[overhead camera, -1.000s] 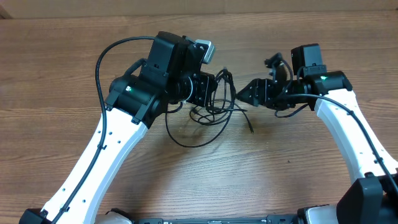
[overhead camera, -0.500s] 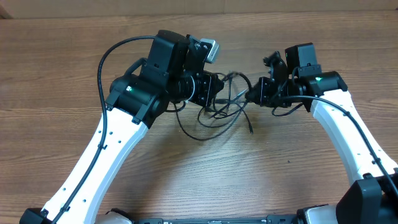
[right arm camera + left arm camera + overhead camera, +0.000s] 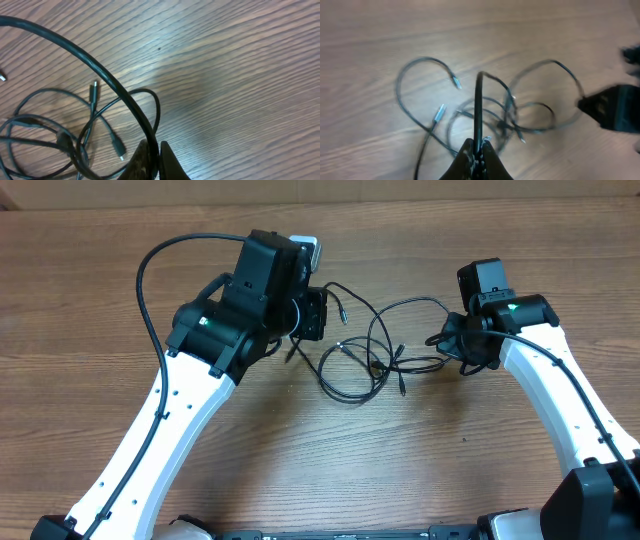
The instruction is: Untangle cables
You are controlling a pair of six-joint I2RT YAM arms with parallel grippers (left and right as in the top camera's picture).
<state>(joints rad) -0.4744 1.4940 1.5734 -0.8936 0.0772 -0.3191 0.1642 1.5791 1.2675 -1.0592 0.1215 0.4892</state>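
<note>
Cables (image 3: 365, 355) lay in loose overlapping loops on the counter (image 3: 330, 470), mid-scene between the two arms, with several plug ends lying free. Left gripper (image 3: 477, 150) was clamped on one strand at the tangle's left edge. Right gripper (image 3: 152, 150) was pinched tight on another strand at its right edge.

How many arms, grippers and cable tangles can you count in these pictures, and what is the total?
Arms: 2 (left arm, right arm)
Grippers: 2 (left gripper, right gripper), each shut on the cables
Cable tangles: 1
Total: 5
</note>
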